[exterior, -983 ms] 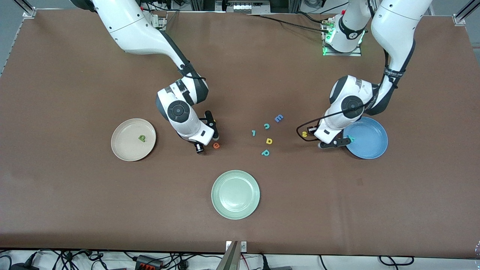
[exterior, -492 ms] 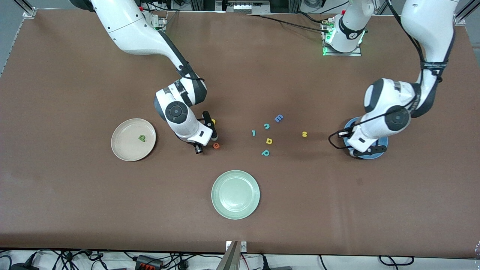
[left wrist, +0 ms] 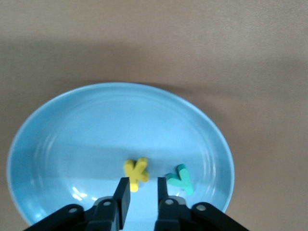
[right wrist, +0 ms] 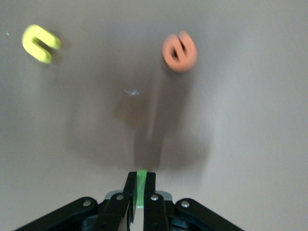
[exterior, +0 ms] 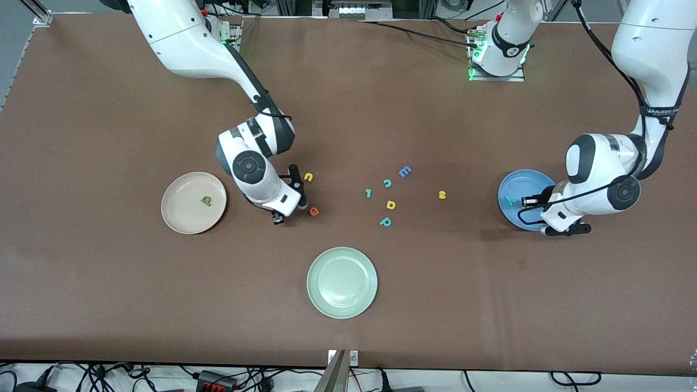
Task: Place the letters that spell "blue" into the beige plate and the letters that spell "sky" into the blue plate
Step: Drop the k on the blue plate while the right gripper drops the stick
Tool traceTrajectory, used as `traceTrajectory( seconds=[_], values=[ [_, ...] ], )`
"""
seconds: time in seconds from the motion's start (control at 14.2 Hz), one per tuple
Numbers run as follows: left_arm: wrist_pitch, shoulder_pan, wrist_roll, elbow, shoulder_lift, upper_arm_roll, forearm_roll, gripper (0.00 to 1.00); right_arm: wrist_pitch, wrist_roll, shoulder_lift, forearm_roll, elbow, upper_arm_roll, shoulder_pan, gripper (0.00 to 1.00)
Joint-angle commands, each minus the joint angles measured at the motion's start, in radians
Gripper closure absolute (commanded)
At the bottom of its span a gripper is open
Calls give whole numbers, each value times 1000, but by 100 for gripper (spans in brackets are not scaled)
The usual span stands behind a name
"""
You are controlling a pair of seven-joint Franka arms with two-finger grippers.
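Note:
My right gripper (exterior: 297, 188) (right wrist: 141, 174) is shut on the green l (right wrist: 140, 187), just above the table between the yellow u (exterior: 309, 177) (right wrist: 41, 43) and the orange e (exterior: 313, 211) (right wrist: 179, 52). The dark green b (exterior: 206, 201) lies in the beige plate (exterior: 174, 218). My left gripper (exterior: 566, 229) (left wrist: 143, 179) hangs over the blue plate (exterior: 512, 185) (left wrist: 72, 125), open a little with nothing between its fingers. In that plate lie the yellow k (left wrist: 135, 172) and the teal y (exterior: 509, 200) (left wrist: 180, 179). The yellow s (exterior: 442, 194) lies on the table beside the blue plate.
A pale green plate (exterior: 342, 282) sits nearest the front camera. Mid-table lie a blue E (exterior: 404, 172), a teal c (exterior: 387, 183), a small teal hooked letter (exterior: 368, 193), a yellow a (exterior: 390, 204) and a teal p (exterior: 385, 221).
My left arm swung across the blue plate toward its own end of the table and its jaws parted, leaving the k in the plate. My right gripper shut on the green l and shifted slightly toward the beige plate.

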Motion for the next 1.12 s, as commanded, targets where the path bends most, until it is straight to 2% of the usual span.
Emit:
traceTrajectory(
  seconds=[0.0, 0.28, 0.56, 0.91, 1.05],
  values=[
    [-55, -17, -61, 26, -12, -32, 5, 0, -72, 185, -61, 5, -4, -35, -4, 100],
    [-128, -16, -205, 20, -52, -161, 7, 0, -230, 571, -130, 9, -12, -76, -18, 100],
    [-53, -23, -218, -25, -49, -265, 7, 0, -360, 865, -153, 6, -14, -96, -79, 100],
    [70, -160, -308, -69, -21, -259, 27, 2, -367, 905, -141, 9, -64, -104, -239, 100],
    [78, -166, -363, -69, -4, -261, 147, 7, -365, 921, -119, 12, -64, -102, -266, 100]
  ],
)
